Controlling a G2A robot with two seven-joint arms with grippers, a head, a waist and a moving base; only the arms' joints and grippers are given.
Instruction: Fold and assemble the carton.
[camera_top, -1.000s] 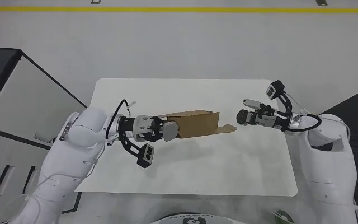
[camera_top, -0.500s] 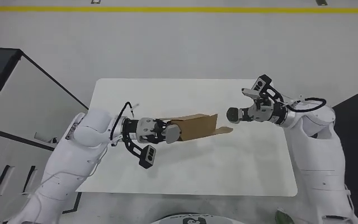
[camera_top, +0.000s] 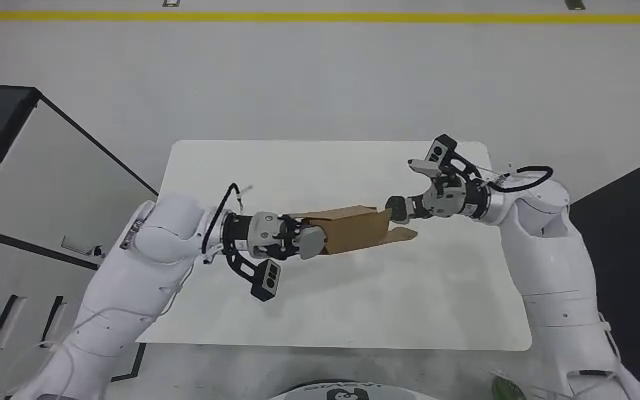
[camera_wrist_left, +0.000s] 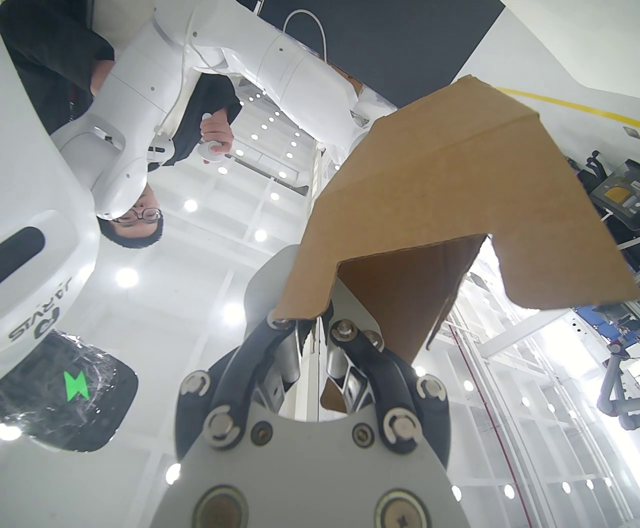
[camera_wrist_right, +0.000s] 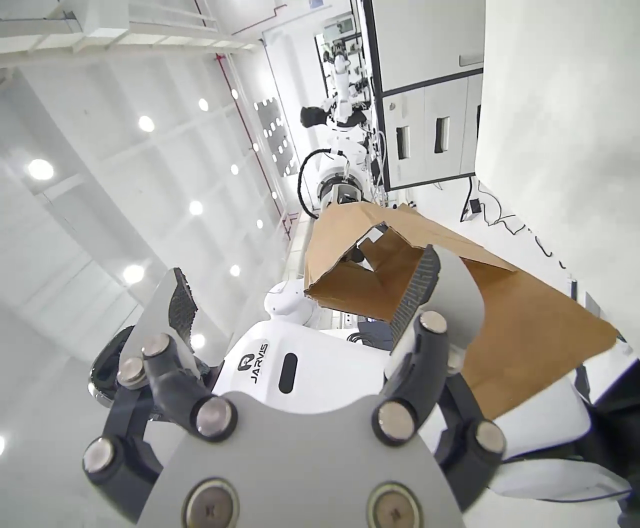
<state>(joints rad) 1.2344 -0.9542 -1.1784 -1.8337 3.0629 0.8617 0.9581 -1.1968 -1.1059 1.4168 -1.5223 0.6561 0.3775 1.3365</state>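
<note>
Since the earlier frame, the right gripper (camera_top: 398, 208) has been brought leftward from the table's right side to the open end of the brown cardboard carton (camera_top: 350, 227), which has itself stayed nearly in place. At centre left of the top view, the left gripper (camera_top: 300, 238) is clamped on the carton's left end, a cardboard wall pinched between its fingers (camera_wrist_left: 265, 350). The carton is stretched left to right at the middle of the white rounded table (camera_top: 420, 300), with a flap jutting from its right end. Just right of centre, the right gripper is spread wide at that end, with nothing gripped.
</note>
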